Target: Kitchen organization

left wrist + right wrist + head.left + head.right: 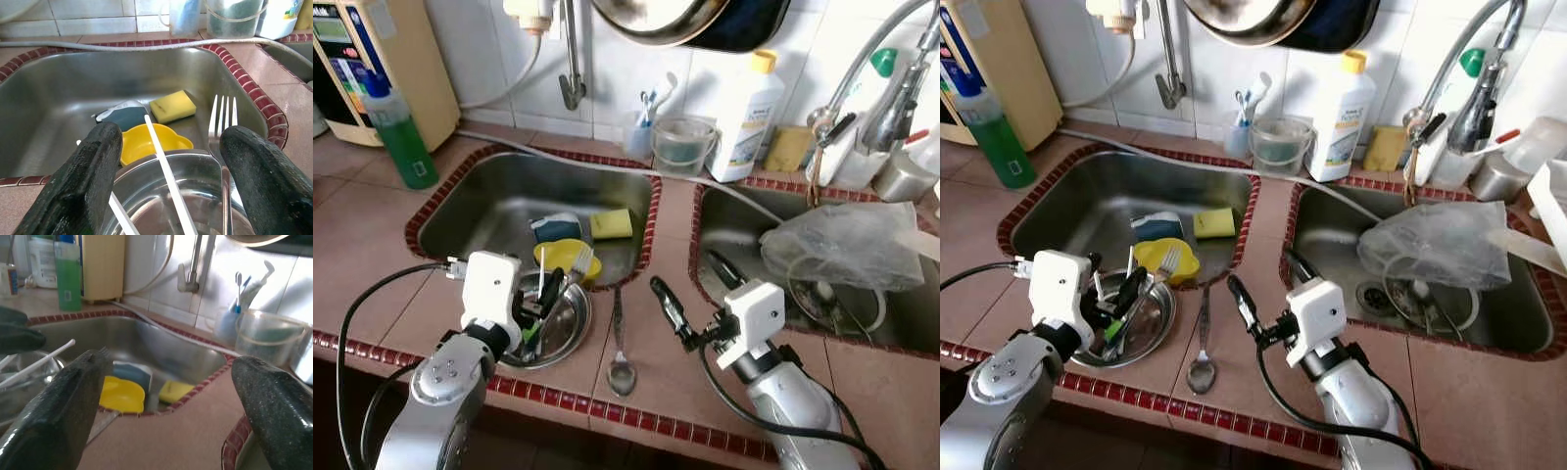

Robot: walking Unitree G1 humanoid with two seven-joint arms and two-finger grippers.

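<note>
Cutlery stands in a steel bowl (563, 328) at the near edge of the left sink (489, 201): a fork (579, 262) with tines up and white chopsticks (166, 174) leaning across the bowl. The left gripper (534, 315) hovers over the bowl's near left rim, its black fingers (88, 166) spread apart with the chopsticks and fork between them, gripping nothing. Just beyond the bowl lies a yellow dish (558, 255), and farther in the basin a yellow sponge (611, 223) beside a dark blue scrubber (555, 227). A spoon (620, 357) lies on the tiled counter (656, 245) between the two sinks, bowl end toward the near edge. To its right the right gripper (695, 291) hangs above the counter, fingers wide apart and empty. The right sink (724, 230) holds a crumpled clear plastic bag (847, 245). Along the far wall stand a green bottle (399, 132) at left, a clear cup (683, 145) and a white bottle with yellow cap (746, 116).
</note>
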